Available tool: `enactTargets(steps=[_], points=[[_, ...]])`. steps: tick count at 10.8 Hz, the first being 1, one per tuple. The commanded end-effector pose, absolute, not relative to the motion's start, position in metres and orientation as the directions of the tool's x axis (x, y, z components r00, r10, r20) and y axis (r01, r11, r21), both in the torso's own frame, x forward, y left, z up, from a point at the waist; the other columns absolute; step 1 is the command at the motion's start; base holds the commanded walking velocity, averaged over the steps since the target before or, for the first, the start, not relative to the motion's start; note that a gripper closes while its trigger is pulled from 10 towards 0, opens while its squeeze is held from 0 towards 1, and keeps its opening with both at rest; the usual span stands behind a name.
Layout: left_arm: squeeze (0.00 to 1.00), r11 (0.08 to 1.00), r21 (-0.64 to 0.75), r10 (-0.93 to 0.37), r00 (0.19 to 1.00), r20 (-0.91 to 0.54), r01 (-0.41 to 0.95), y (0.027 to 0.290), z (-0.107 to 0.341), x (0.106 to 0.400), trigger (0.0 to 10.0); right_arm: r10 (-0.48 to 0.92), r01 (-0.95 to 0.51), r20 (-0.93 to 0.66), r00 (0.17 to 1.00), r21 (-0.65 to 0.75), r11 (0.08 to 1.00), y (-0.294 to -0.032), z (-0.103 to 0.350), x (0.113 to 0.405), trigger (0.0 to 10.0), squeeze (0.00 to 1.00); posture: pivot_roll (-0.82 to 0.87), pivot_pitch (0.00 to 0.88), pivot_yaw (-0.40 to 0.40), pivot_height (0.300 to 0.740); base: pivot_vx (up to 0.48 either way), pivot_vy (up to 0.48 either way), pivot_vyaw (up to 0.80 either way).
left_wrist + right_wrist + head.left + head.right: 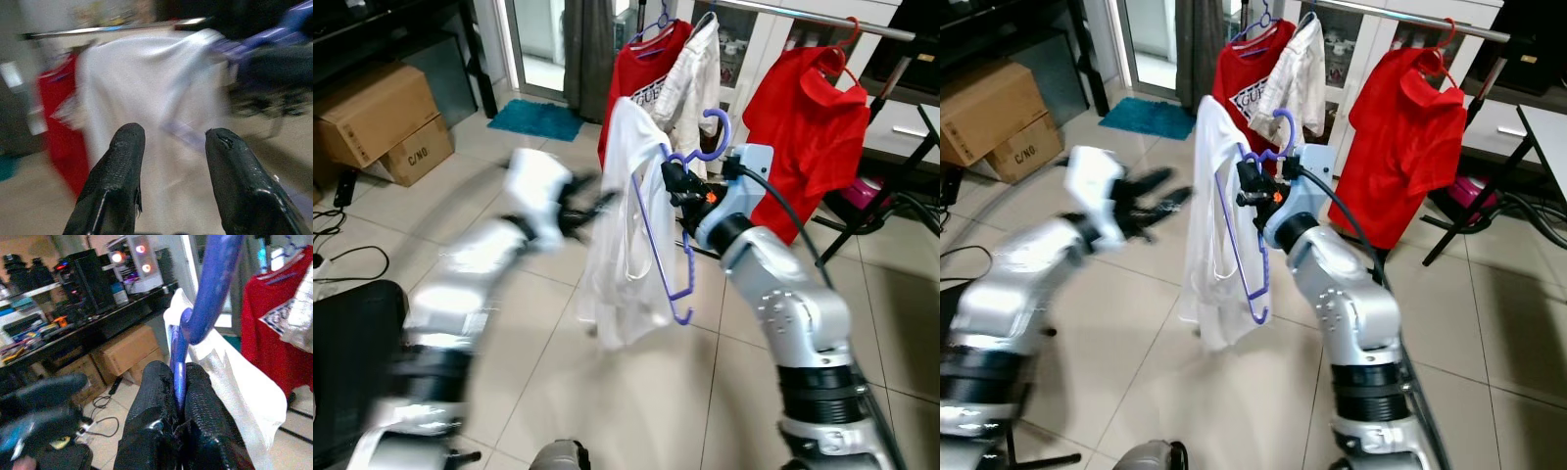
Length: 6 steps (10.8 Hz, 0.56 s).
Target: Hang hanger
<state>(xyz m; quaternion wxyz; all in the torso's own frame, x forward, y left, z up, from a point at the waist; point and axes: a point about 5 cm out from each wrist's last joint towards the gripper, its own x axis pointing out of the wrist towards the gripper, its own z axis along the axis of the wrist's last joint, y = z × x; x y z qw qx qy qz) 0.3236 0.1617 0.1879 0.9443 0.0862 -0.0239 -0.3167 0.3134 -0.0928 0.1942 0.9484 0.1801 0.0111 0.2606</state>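
1. Hanger [677, 235], purple plastic, hangs mid-scene with a white shirt [625, 235] draped on it, short of the rail [822, 20] at the far right.
2. Right gripper [180, 396] is clenched on the hanger's neck, below the hook.
3. Left gripper [172, 161], blurred, sits just left of the shirt, fingers spread, grasping nothing.
4. Risk: the loosely draped shirt may slide off if the hanger tilts on the lift.

Bright daylight; left arm seemingly motion-blurred.
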Motion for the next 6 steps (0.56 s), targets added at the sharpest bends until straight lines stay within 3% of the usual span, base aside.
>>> enactTargets(steps=[1,5,6], points=[[1.00,0.823,0.206,-0.536,0.844,-0.030,0.530,0.173,0.185,0.328,10.0,0.527,-0.536,0.133,0.839,0.364,0.761,-0.095,0.204,0.312,10.0,0.00,0.00,0.000,-0.050,0.740,0.000,0.000,0.00],[1.00,0.721,0.285,-0.660,0.751,0.003,0.632,0.138,0.200,0.341,10.0,0.582,-0.596,0.164,0.796,0.374,0.710,-0.087,0.208,0.309,10.0,0.00,-0.01,0.000,-0.051,0.740,0.000,0.000,0.00],[0.00,0.714,0.327,-0.656,0.755,0.002,0.619,0.135,0.201,0.349,10.0,0.592,-0.609,0.175,0.787,0.376,0.698,-0.086,0.209,0.307,10.0,0.00,-0.01,0.000,-0.042,0.740,0.000,0.000,0.00]])
